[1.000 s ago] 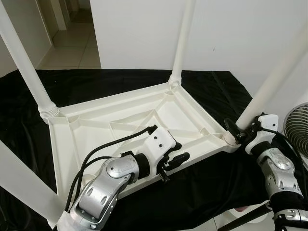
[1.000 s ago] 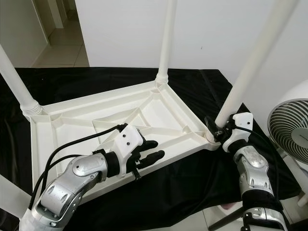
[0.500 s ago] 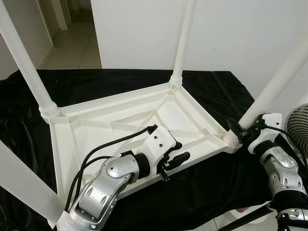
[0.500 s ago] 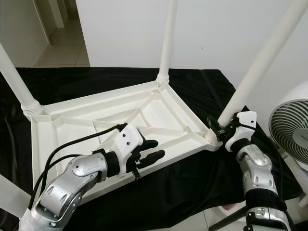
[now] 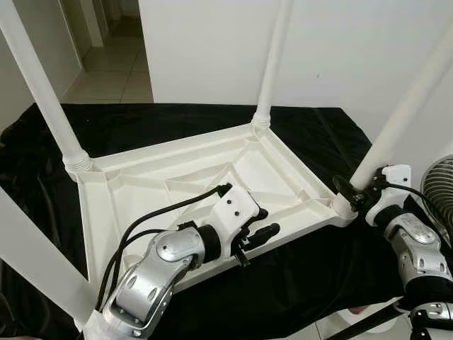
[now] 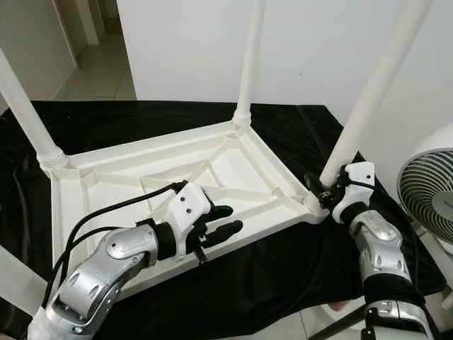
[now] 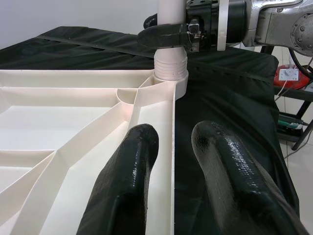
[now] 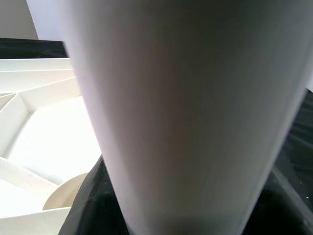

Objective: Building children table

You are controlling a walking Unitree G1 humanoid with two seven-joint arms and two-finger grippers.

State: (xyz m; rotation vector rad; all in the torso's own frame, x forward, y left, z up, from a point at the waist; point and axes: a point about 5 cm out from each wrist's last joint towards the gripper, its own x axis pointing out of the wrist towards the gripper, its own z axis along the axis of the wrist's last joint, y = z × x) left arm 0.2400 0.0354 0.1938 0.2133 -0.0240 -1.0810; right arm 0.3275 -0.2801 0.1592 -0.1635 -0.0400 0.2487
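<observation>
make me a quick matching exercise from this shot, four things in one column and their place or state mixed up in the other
Things:
1. left gripper
2. right gripper
3. tabletop
4. fan

Place or state:
A. upside down on the black cloth
B. standing off the robot's right, past the cloth
C. closed around the base of a white leg
D. fingers straddling the tabletop's near rim

Pairs: 1-D, 2-C, 3-A, 4-B
</observation>
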